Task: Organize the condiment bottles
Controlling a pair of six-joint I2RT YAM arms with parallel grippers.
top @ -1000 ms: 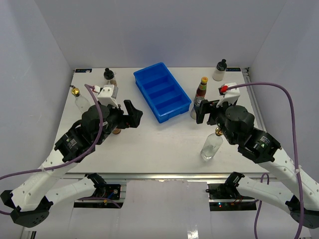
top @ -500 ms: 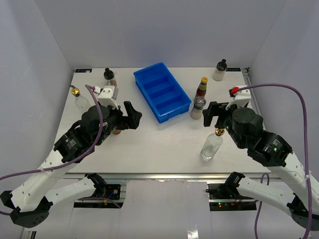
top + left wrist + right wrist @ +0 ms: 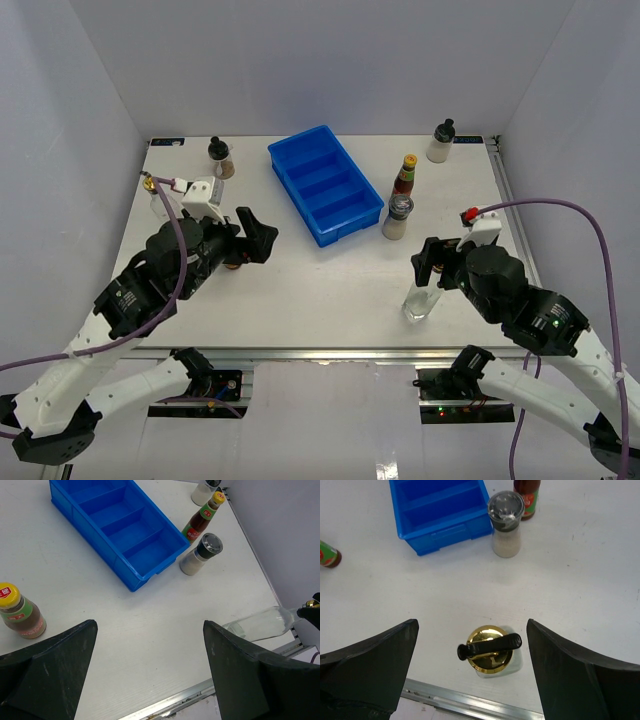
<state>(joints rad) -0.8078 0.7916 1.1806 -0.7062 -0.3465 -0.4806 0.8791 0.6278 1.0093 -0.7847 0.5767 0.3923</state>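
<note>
My right gripper (image 3: 433, 258) is open and hovers over a tall clear bottle (image 3: 424, 298), whose gold-black spout (image 3: 489, 649) shows between the spread fingers near the table's front edge. My left gripper (image 3: 256, 234) is open and empty, with a dark red sauce bottle (image 3: 20, 612) standing just to its left. A second sauce bottle (image 3: 404, 175) and a squat black-capped jar (image 3: 397, 217) stand right of the blue tray (image 3: 349, 222). Another clear bottle (image 3: 155, 194) stands at the left edge. Black-capped jars stand at the back left (image 3: 220, 158) and back right (image 3: 441, 142).
The tray's four compartments hold nothing. The metal front rail (image 3: 470, 707) runs close below the clear bottle. The enclosure walls stand on the left, back and right.
My right gripper has pulled back from beside the squat jar toward the front edge and now sits over the clear bottle. My left arm has shifted slightly left.
</note>
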